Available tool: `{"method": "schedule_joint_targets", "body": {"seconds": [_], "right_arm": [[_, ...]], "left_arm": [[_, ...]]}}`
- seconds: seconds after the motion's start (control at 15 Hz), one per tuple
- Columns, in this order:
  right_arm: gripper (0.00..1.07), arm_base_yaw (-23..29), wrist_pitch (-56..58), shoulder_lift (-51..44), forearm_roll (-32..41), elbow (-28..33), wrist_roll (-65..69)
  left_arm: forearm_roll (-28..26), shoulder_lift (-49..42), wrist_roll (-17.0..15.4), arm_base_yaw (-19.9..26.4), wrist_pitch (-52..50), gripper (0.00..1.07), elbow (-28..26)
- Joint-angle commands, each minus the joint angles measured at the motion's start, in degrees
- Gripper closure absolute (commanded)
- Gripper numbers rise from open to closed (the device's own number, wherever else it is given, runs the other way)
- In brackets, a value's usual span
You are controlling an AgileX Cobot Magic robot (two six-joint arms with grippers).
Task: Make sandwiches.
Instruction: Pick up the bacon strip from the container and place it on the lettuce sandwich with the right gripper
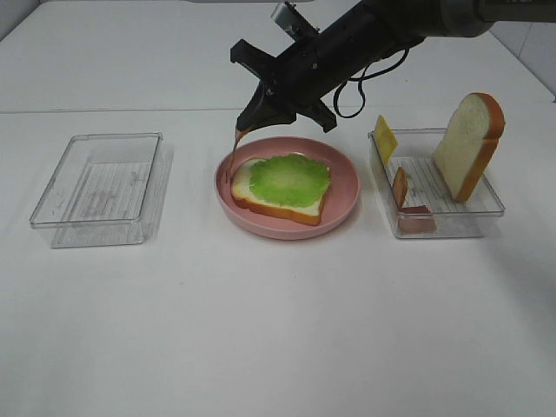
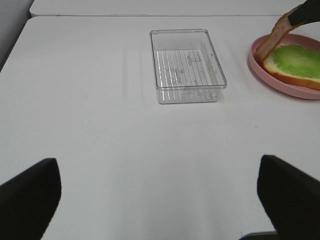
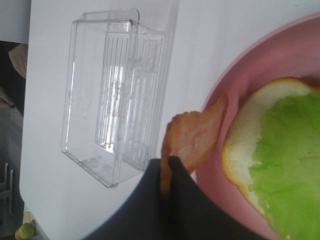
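A: What is held by the right gripper [image 1: 248, 123]?

B: A reddish-brown bacon strip [image 1: 234, 155] is pinched at its upper end between the pressed-together fingers and hangs down from them.

A: Where is that strip placed?

B: It is hung over the pink plate [image 1: 343, 210], at the rim facing the table's left edge. Its lower end is seen just beside the bread slice [image 1: 287, 211]. Whether the plate is touched cannot be told.

A: What is laid on the plate?

B: The bread slice is laid flat there, and ruffled green lettuce [image 1: 289, 180] is spread over its top. The plate is set at the middle of the table [image 1: 278, 330].

A: And the left gripper [image 2: 157, 167]?

B: Its fingers [image 2: 30, 195] are spread wide, and nothing is held between them. Only bare table is seen below.

A: What else is found?

B: A left container [image 1: 100, 187] of clear plastic is set toward the table's left edge. A right container [image 1: 486, 207] is set toward the right edge. A second bread slice [image 1: 469, 143] is stood on edge in it, a yellow cheese square [image 1: 385, 137] is leaned at the wall nearest the plate, and spare bacon pieces [image 1: 400, 187] are kept between them.
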Motion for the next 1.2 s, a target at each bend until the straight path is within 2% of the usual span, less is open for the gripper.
{"method": "schedule_joint_targets", "body": {"seconds": [0.07, 0.27, 0.4, 0.6, 1.0, 1.07, 1.2], "right_arm": [[1.07, -0.23, 1.38, 0.06, -4.24, -0.11, 0.57], [1.07, -0.23, 2.86, 0.06, -15.47, -0.11, 5.73], [1.07, -0.23, 3.09, 0.06, -18.62, -0.11, 7.05], [1.07, -0.23, 3.5, 0.06, -21.94, -0.11, 8.42], [1.07, -0.23, 4.76, 0.06, -24.18, -0.11, 8.42], [1.04, -0.23, 4.76, 0.06, -24.06, -0.11, 8.54], [0.79, -0.23, 4.81, 0.06, -24.06, -0.11, 8.59]], "left_arm": [[-0.52, -1.09, -0.23, 0.11, -0.63, 0.04, 0.06], [-0.52, -1.09, -0.23, 0.11, -0.63, 0.04, 0.06], [-0.52, -1.09, -0.23, 0.11, -0.63, 0.04, 0.06], [-0.52, -1.09, -0.23, 0.11, -0.63, 0.04, 0.06], [-0.52, -1.09, -0.23, 0.11, -0.63, 0.04, 0.06], [-0.52, -1.09, -0.23, 0.11, -0.63, 0.04, 0.06], [-0.52, -1.09, -0.23, 0.11, -0.63, 0.04, 0.06]]}}
